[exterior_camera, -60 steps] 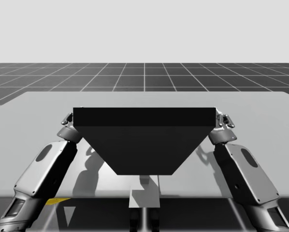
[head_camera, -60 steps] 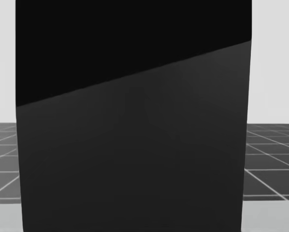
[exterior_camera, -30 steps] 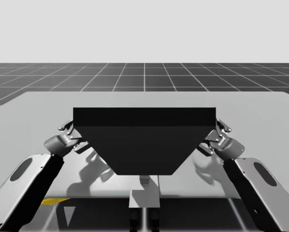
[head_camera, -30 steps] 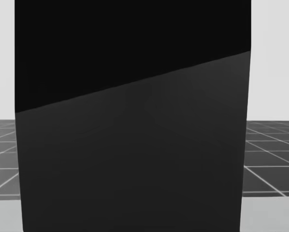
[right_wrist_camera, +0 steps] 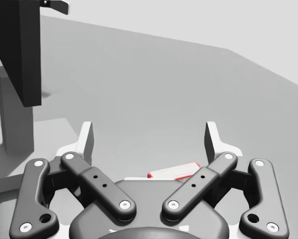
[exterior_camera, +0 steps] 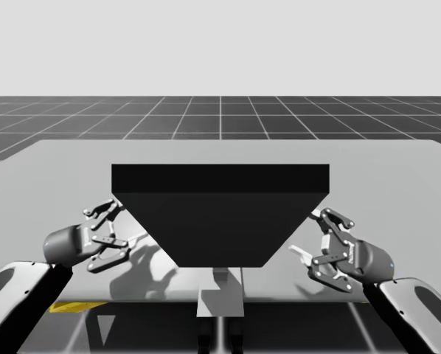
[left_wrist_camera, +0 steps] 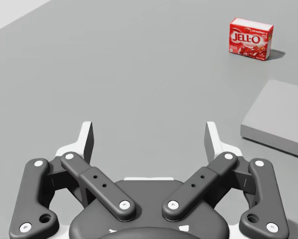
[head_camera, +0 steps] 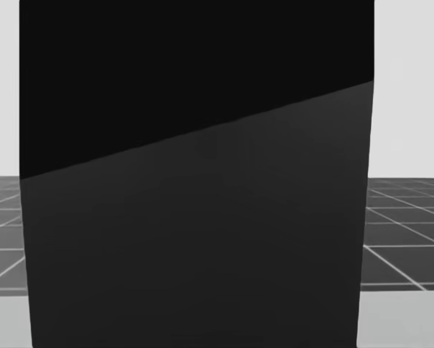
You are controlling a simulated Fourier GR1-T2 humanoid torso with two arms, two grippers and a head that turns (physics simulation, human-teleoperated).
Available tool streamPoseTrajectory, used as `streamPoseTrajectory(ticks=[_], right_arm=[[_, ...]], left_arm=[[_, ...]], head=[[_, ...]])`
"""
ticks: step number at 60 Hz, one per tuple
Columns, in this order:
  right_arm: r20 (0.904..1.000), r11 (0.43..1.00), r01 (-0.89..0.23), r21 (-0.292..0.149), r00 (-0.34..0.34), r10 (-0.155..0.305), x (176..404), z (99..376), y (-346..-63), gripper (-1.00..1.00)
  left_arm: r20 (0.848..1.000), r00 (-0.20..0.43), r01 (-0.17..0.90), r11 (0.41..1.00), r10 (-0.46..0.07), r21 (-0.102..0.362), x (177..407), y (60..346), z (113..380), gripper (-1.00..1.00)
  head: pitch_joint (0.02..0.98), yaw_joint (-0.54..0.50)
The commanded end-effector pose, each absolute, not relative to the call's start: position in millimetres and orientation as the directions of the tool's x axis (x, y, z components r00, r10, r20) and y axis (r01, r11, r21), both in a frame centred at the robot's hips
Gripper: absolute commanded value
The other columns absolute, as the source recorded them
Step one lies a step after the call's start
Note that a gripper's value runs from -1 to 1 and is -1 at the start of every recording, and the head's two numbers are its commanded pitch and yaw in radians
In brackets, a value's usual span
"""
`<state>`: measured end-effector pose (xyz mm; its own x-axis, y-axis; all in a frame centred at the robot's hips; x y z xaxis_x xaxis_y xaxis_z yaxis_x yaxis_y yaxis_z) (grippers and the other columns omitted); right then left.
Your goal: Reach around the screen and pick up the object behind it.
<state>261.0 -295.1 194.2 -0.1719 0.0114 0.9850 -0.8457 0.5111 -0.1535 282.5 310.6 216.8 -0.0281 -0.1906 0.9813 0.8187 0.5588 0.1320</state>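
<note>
Both the left claw [left_wrist_camera: 150, 137] and right claw [right_wrist_camera: 150, 137] gape wide, empty. A red box [left_wrist_camera: 251, 39] stands beyond the left claw.

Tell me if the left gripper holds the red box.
No; the left gripper is open, and the red box stands far ahead.

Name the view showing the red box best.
The left wrist view: the red box stands whole on the table, ahead of my left gripper. The right wrist view catches a red sliver, likely it, behind my right gripper's links. In the high and head views the black screen blocks it.
</note>
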Motion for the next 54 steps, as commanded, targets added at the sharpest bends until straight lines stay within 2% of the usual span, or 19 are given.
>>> streamPoseTrajectory(ticks=[1,15,20,21,25,33,40,50,54], right_arm=[[0.9915,0.431,-0.894,-0.123,-0.129,0.015,244.9,185.5,-294.9,-1.00],[0.9919,0.519,-0.846,-0.123,-0.121,0.039,230.2,166.0,-306.6,-1.00],[0.9951,0.555,-0.827,-0.095,-0.093,0.033,230.5,159.6,-308.7,-1.00],[0.9955,0.582,-0.808,-0.092,-0.089,0.032,231.7,156.2,-309.4,-1.00],[0.9975,0.615,-0.786,-0.063,-0.069,0.014,235.0,150.8,-309.9,-1.00],[0.9986,0.673,-0.739,-0.041,-0.052,0.003,243.2,144.7,-308.3,-1.00],[0.9984,0.694,-0.719,-0.039,-0.056,-0.002,252.7,141.4,-303.9,-1.00],[0.9992,0.682,-0.731,-0.029,-0.040,0.000,269.6,138.9,-291.8,-1.00],[0.9995,0.674,-0.739,-0.030,-0.029,0.013,277.6,136.8,-286.4,-1.00]], left_arm=[[0.973,-0.034,0.866,0.479,-0.229,0.143,270.0,307.8,215.8,-1.00],[0.971,-0.035,0.871,0.469,-0.235,0.145,269.8,305.6,210.2,-1.00],[0.972,-0.036,0.874,0.463,-0.233,0.143,269.7,304.8,210.4,-1.00],[0.972,-0.038,0.876,0.460,-0.232,0.144,269.7,304.4,210.5,-1.00],[0.971,-0.039,0.880,0.452,-0.235,0.144,269.3,303.1,210.0,-1.00],[0.969,-0.036,0.887,0.439,-0.244,0.144,269.2,299.9,208.6,-1.00],[0.968,-0.042,0.890,0.431,-0.248,0.149,269.5,297.0,208.2,-1.00],[0.966,-0.046,0.892,0.424,-0.254,0.154,270.7,292.4,207.3,-1.00],[0.965,-0.049,0.893,0.421,-0.258,0.158,270.8,291.1,206.9,-1.00]], head=[[0.142,-0.04],[0.164,-0.07],[0.167,-0.07],[0.167,-0.07],[0.167,-0.07],[0.172,-0.08],[0.176,-0.10],[0.181,-0.11],[0.183,-0.11]])
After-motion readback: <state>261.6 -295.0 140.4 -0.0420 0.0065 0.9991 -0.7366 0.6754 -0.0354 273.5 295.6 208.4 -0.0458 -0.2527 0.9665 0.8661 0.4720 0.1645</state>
